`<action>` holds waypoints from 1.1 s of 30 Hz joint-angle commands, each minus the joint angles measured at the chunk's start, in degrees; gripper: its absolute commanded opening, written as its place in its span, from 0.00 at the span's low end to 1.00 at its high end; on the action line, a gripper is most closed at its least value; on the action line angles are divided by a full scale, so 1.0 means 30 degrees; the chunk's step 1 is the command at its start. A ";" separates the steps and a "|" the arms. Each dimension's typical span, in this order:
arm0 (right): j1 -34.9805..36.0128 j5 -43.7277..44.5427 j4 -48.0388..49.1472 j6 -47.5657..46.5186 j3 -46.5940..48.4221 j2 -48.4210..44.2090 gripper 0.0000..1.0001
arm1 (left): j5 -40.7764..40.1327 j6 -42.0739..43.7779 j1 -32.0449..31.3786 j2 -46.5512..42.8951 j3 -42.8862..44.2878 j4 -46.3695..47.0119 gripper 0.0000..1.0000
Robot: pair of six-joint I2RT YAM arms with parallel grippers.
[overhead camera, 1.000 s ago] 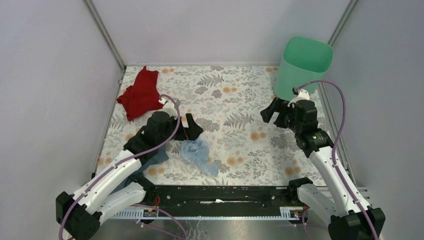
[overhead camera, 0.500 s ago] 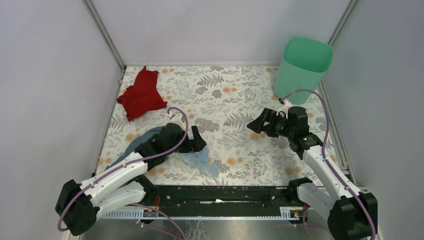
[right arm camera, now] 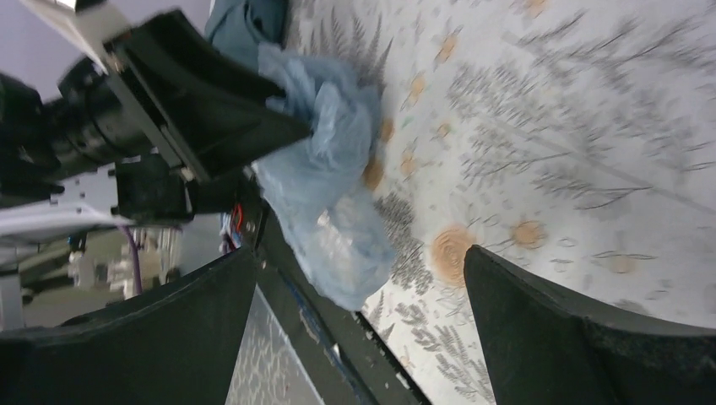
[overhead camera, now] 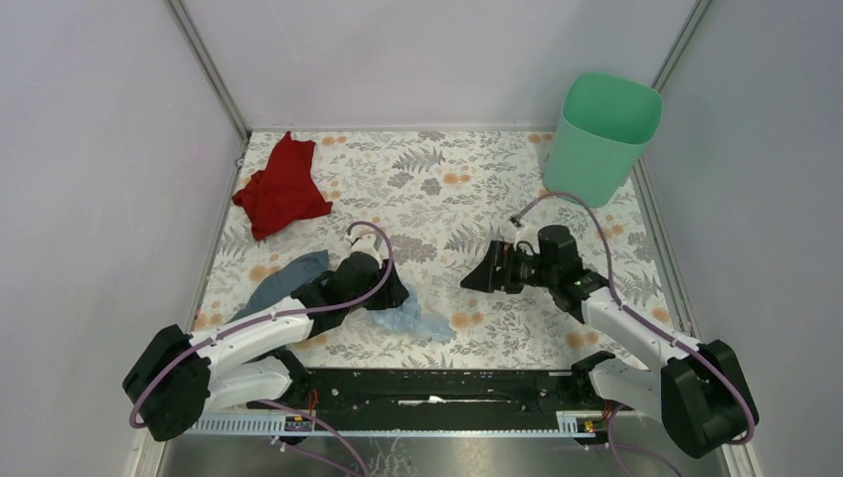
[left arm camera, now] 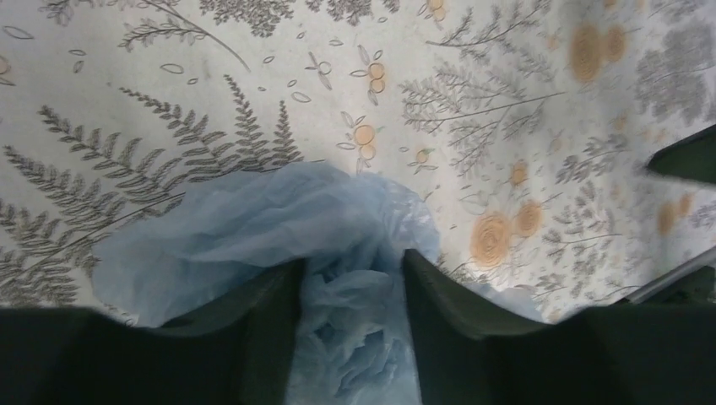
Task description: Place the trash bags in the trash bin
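Crinkly pale-blue trash bag [left arm camera: 279, 236] bunched on floral table [overhead camera: 447, 189], left hand [left arm camera: 350, 295] pinching its film, right hand [right arm camera: 355, 329] spread

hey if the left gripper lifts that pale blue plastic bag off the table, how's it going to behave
The trash bag looks like thin, crinkled, translucent film, so it will probably drape limply rather than hold shape. It seems very light for its bulk. With film bunched between the left gripper's fingers, only part may rise, the rest trailing.
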 commanded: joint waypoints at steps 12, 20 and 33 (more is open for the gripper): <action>0.3376 0.2562 0.3523 0.7546 -0.2281 0.1801 1.00 | 0.0741 -0.0964 -0.0089 -0.4287 -0.3336 0.9410 0.30; 0.3846 0.3109 0.5157 1.3381 -0.2826 0.0137 1.00 | 0.1302 -0.0068 -0.0090 -0.5906 -0.3626 1.1877 0.30; 0.5007 0.5521 0.8588 1.9025 -0.4180 -0.1630 1.00 | 0.0694 0.0300 -0.0090 -0.5483 -0.3896 1.3463 0.29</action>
